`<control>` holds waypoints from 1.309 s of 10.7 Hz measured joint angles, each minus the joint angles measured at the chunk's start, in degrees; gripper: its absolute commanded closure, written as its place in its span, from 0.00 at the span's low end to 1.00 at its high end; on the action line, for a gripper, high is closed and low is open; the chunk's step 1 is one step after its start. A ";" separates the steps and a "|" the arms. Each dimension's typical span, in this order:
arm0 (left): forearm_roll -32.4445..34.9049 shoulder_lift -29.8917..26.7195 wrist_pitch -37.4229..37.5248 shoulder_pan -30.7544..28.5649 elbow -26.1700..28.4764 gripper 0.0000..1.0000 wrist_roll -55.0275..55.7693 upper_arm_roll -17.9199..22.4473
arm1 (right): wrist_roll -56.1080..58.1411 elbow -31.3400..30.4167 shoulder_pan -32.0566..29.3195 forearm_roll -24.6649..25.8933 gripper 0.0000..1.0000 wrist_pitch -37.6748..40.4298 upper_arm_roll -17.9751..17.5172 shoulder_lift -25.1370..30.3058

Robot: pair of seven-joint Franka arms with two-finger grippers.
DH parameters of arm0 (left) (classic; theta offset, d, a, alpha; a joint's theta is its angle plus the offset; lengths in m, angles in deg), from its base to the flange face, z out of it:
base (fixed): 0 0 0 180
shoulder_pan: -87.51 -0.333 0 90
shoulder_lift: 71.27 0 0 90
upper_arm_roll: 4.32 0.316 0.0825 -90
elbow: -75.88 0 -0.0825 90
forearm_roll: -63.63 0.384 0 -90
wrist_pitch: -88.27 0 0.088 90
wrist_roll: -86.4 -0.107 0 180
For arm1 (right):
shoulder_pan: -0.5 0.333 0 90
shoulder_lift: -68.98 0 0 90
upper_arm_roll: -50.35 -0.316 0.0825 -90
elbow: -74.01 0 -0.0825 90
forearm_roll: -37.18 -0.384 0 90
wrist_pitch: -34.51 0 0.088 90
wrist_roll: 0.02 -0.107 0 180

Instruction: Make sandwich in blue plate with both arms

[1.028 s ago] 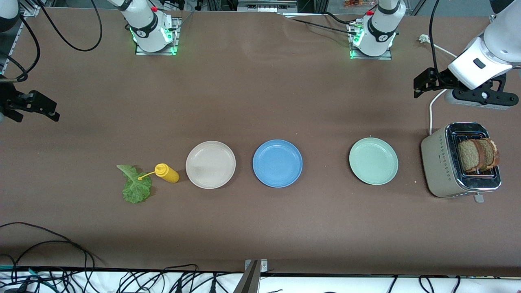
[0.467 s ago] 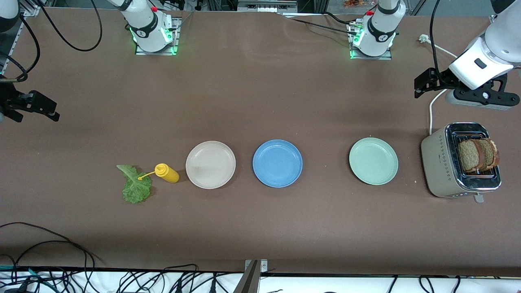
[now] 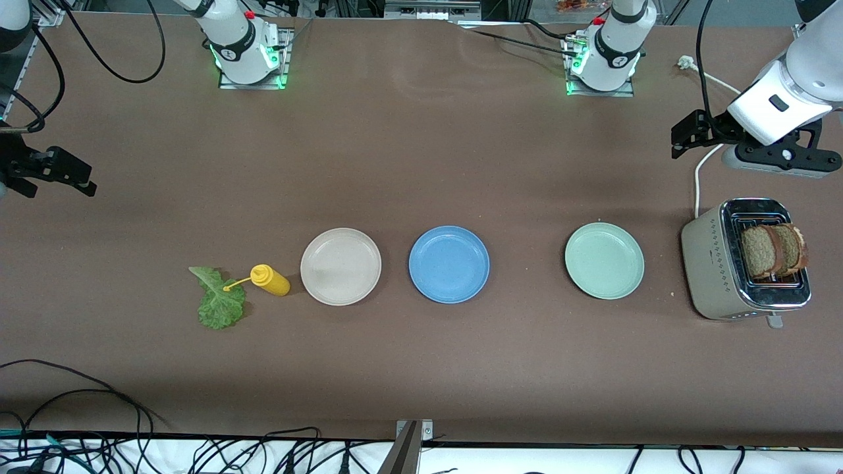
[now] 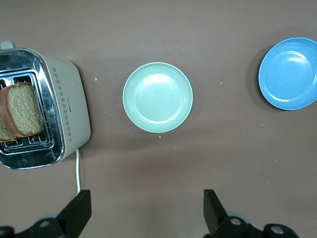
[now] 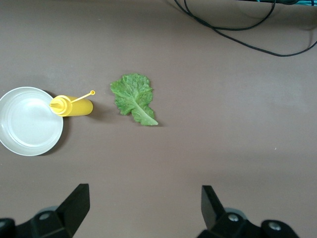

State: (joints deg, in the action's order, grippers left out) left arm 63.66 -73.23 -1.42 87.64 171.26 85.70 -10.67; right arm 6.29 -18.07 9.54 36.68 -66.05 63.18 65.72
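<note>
Plates sit in a row in the front view: a beige plate point(image 3: 340, 266), the blue plate point(image 3: 448, 264) in the middle, and a green plate point(image 3: 604, 260). The blue plate has nothing on it, so I think the job is just starting. Two bread slices point(image 3: 772, 251) stand in the toaster point(image 3: 714, 266) at the left arm's end of the table. A lettuce leaf point(image 3: 218, 297) lies beside a yellow bottle point(image 3: 270, 280) at the right arm's end. The left gripper point(image 3: 688, 132) hangs over bare table near the toaster, and the right gripper point(image 3: 56, 172) hangs over the other end. In the left wrist view, the left gripper point(image 4: 146, 213) is wide open and holds nothing; bread, the green plate and the blue plate show below. In the right wrist view, the right gripper point(image 5: 143, 208) is wide open too, above the leaf point(image 5: 133, 98). Next, I think the left arm must go down to a bread slice and pinch it gently.
</note>
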 measured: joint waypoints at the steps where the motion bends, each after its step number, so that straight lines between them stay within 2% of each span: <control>1: 0.00 0.00 0.00 0.01 -0.04 0.00 0.00 0.00 | 0.00 0.00 0.00 0.00 0.00 0.00 0.00 0.00; 14: 0.00 0.01 0.79 -0.01 -0.33 0.00 0.00 0.12 | 0.00 0.00 0.00 0.00 0.00 0.00 0.00 0.00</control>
State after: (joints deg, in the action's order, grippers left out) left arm 63.66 -73.21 -0.63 87.63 170.93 85.70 -10.55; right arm 6.29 -18.07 9.54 36.68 -66.05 63.18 65.72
